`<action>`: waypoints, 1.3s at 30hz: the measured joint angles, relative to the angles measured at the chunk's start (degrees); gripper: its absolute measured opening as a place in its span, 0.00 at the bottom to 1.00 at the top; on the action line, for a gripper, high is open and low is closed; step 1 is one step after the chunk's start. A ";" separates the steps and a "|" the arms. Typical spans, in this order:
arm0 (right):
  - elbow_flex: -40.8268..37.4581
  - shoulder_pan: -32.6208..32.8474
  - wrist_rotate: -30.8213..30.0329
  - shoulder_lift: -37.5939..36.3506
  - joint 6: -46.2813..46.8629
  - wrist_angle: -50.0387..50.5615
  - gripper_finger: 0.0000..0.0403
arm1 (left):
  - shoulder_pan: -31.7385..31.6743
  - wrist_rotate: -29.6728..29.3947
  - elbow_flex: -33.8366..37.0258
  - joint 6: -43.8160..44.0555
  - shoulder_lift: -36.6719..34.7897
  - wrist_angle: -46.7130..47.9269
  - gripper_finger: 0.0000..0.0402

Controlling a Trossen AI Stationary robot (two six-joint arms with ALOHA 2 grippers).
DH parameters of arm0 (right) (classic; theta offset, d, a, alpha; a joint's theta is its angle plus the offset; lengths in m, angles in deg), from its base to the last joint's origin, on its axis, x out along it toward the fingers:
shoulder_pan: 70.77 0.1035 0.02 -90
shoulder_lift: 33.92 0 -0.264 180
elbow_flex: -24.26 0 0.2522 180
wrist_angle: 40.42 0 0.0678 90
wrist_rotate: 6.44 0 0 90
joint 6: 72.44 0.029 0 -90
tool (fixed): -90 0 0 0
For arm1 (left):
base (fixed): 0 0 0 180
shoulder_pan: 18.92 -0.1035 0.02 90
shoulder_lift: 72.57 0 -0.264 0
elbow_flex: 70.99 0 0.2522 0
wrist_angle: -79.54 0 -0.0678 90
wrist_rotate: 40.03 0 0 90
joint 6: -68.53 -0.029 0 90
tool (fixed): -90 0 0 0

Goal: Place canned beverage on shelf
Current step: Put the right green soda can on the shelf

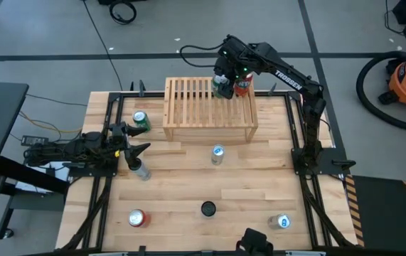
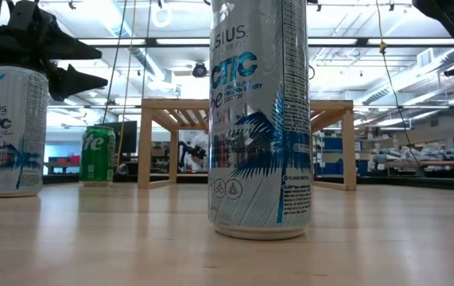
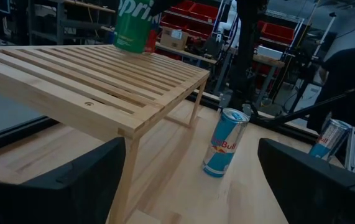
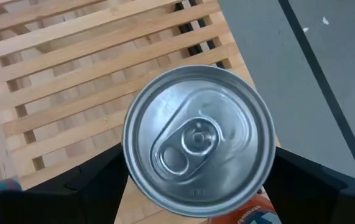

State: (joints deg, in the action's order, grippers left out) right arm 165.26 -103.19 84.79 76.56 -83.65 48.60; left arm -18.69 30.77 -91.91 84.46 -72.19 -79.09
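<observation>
- The right gripper is parked over a green can near the far edge of the shelf, fingers spread either side, not squeezing.
- A red can is stood just beside it.
- The left gripper is held wide apart near the table's left edge.

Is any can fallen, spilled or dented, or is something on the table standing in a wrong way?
Nothing stands out. The green can and orange can stand upright on the light-wood slatted shelf, under the right claw. The loose cans on the wooden table look upright; no spill shows.

Light-wood slatted shelf, green can (perhaps an orange-red one beside it)
</observation>
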 joint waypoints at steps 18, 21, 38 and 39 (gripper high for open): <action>0.01 -0.35 -1.38 -0.11 -2.48 -0.38 0.85 | 0.00 0.00 0.00 -0.11 0.00 0.06 0.92; 0.23 -0.35 -1.57 -0.11 -2.51 -0.61 0.85 | -0.02 0.00 0.00 -0.11 0.00 0.06 0.92; 7.50 1.05 1.49 -2.02 -2.51 1.43 0.85 | 0.00 0.00 0.00 -0.19 0.00 0.56 0.92; 7.50 1.38 1.62 -2.36 -2.49 1.47 0.85 | -0.02 -0.02 0.00 -0.17 0.00 0.57 0.92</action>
State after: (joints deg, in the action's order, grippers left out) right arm 172.76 -101.81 86.41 74.19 -86.14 50.08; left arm -18.71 30.75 -91.91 84.28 -72.19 -78.53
